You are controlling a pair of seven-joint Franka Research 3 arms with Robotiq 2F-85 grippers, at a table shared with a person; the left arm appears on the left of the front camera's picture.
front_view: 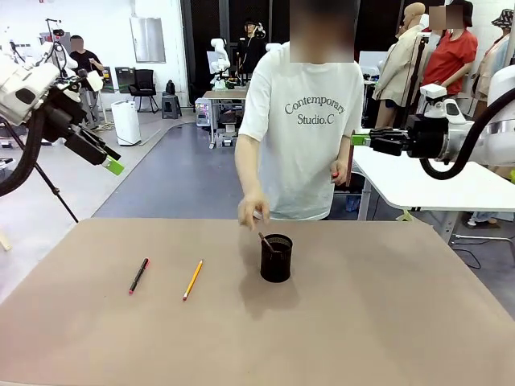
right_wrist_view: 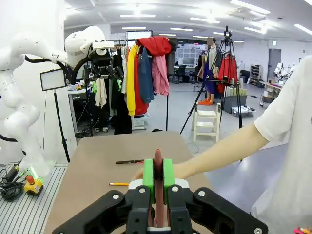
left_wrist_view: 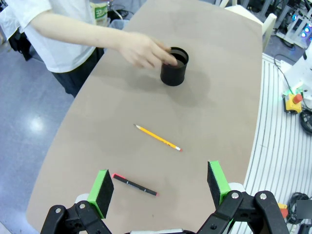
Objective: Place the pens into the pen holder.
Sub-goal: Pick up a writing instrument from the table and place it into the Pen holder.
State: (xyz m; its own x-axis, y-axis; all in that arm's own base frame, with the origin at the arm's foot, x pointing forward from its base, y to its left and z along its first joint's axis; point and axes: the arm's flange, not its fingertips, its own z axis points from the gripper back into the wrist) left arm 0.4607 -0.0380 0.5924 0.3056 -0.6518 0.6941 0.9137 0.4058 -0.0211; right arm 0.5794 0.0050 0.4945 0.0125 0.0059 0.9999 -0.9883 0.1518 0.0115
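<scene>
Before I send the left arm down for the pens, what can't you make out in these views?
- Pen holder contents: front view, dark mesh wall; left wrist view, the person's hand covers part of the rim.
- Right tool, right wrist view: shut, a reddish strip between the pads; too narrow to tell what the pinched thing is.
- Small red thing in the person's other hand, front view: too small to name.
</scene>
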